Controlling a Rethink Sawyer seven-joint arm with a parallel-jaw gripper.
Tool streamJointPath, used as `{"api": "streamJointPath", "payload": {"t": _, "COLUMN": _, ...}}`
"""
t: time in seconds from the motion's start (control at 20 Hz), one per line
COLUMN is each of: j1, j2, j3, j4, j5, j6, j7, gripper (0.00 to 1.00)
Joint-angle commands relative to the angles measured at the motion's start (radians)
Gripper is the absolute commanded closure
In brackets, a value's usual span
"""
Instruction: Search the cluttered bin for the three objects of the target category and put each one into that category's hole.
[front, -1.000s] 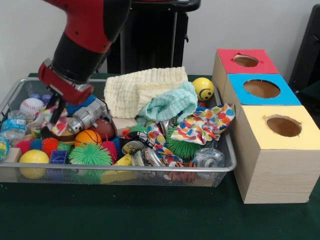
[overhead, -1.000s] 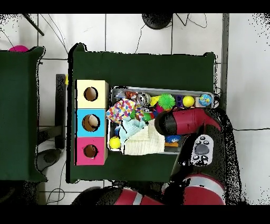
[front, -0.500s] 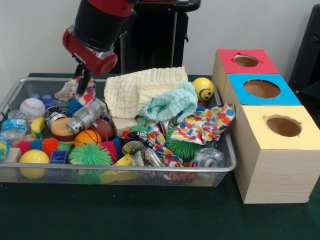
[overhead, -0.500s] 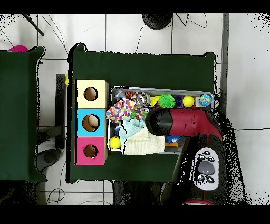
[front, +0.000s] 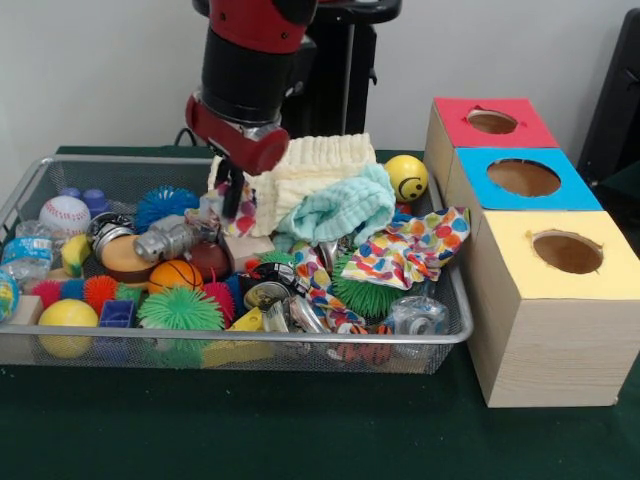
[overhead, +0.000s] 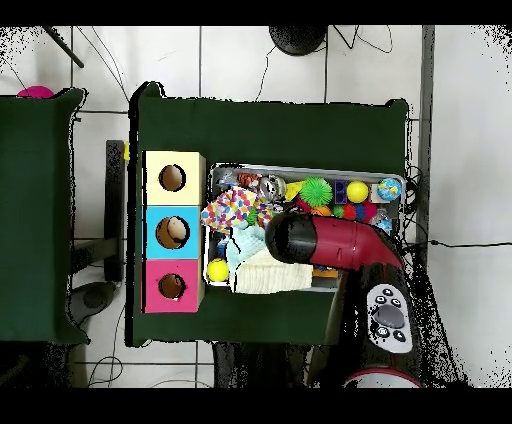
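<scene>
My gripper (front: 232, 193) hangs over the middle of the wire bin (front: 300, 338), shut on a small multi-coloured patterned cloth (front: 240, 214) that dangles just in front of the cream towel (front: 310, 165). A teal cloth (front: 340, 205) and a polka-dot cloth (front: 412, 245) lie to its right in the bin. Three boxes with round holes stand beside the bin: red (front: 490, 122), blue (front: 523, 178) and yellow (front: 567, 252). In the overhead view the red arm (overhead: 310, 242) covers the gripper and the held cloth; the polka-dot cloth (overhead: 232, 210) lies towards the boxes (overhead: 172, 232).
The bin's left half holds balls and toys: a baseball (front: 63, 212), a blue spiky ball (front: 165, 203), a small basketball (front: 175, 275), a green spiky ball (front: 180, 310) and a metal part (front: 165, 240). A yellow smiley ball (front: 406, 177) sits at the back right.
The arm has swung from the bin's left side to its middle, carrying the patterned cloth across to the cream towel.
</scene>
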Motion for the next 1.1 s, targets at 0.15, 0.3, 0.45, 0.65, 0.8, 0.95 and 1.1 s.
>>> {"api": "streamJointPath", "payload": {"t": 0.15, "j1": 0.006, "j2": 0.056, "j3": 0.123, "j4": 0.162, "j5": 0.125, "j6": -0.06, "j7": 0.168, "gripper": 1.0}}
{"api": "streamJointPath", "payload": {"t": 0.3, "j1": 0.032, "j2": 0.047, "j3": 0.116, "j4": 0.183, "j5": 0.168, "j6": -0.053, "j7": 0.184, "gripper": 1.0}}
{"api": "streamJointPath", "payload": {"t": 0.45, "j1": 0.06, "j2": 0.044, "j3": 0.109, "j4": 0.202, "j5": 0.211, "j6": -0.063, "j7": 0.211, "gripper": 1.0}}
{"api": "streamJointPath", "payload": {"t": 0.65, "j1": 0.084, "j2": 0.055, "j3": 0.116, "j4": 0.223, "j5": 0.274, "j6": -0.104, "j7": 0.234, "gripper": 1.0}}
{"api": "streamJointPath", "payload": {"t": 0.8, "j1": 0.102, "j2": 0.076, "j3": 0.116, "j4": 0.228, "j5": 0.314, "j6": -0.14, "j7": 0.247, "gripper": 1.0}}
{"api": "streamJointPath", "payload": {"t": 0.95, "j1": 0.125, "j2": 0.1, "j3": 0.101, "j4": 0.224, "j5": 0.342, "j6": -0.168, "j7": 0.245, "gripper": 1.0}}
{"api": "streamJointPath", "payload": {"t": 1.1, "j1": 0.148, "j2": 0.111, "j3": 0.068, "j4": 0.208, "j5": 0.332, "j6": -0.153, "j7": 0.191, "gripper": 0.0}}
